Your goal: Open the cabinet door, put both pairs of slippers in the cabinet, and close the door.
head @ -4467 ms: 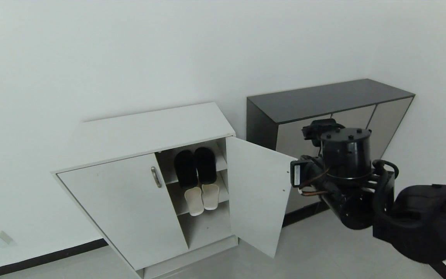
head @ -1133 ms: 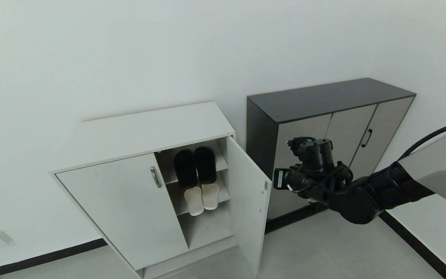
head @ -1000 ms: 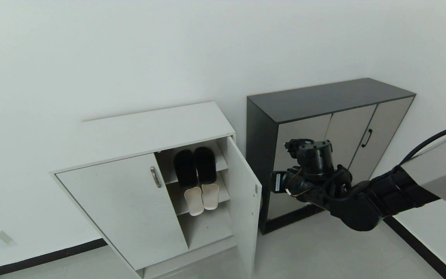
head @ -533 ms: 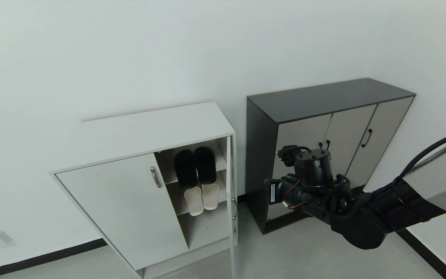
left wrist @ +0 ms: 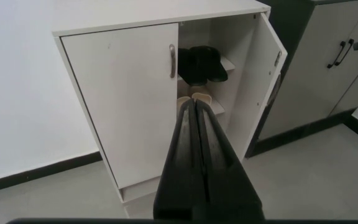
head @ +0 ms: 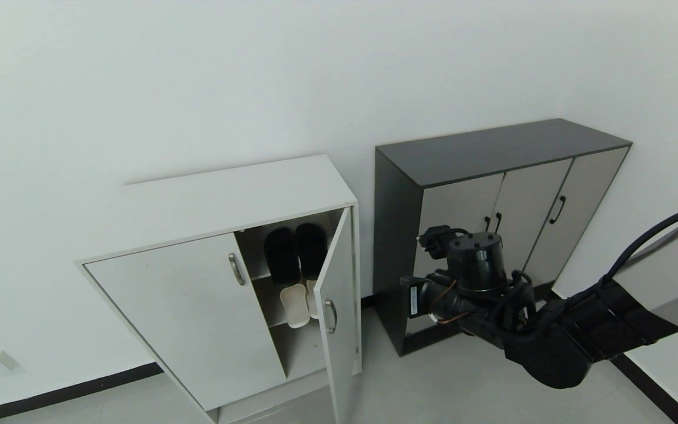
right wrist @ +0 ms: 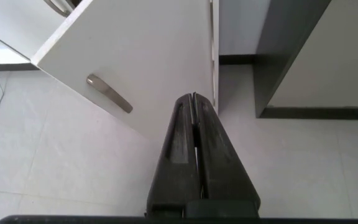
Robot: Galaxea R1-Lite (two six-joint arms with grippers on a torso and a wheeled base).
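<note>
The left pincer [left wrist: 194, 103] is pressed fully together with nothing in it, its two smooth black fingers pointing at the middle of the white cabinet [head: 221, 194] from well in front. This cabinet is a matte, flat-panelled box standing on a grey tiled floor [head: 468, 383] against a plain white wall. Its left door [head: 186, 318] is closed and carries a short curved metal handle [head: 237, 269]. In the open right half, the black slippers [head: 296, 253] lie side by side on the top shelf, toes inward. The cream slippers [head: 296, 305] lie on the shelf below, partly hidden by the right door [head: 339, 306]. That door stands about half open, its metal pull [head: 330, 316] facing out. The right pincer [right wrist: 194, 98] is likewise shut tight and empty, its tips off to the right of the door, clear of it. A white sticker [head: 412, 298] on that arm's wrist has print too small to read. Farthest right stands a dark cabinet [head: 492, 147] with smooth grey doors and thin black handles
</note>
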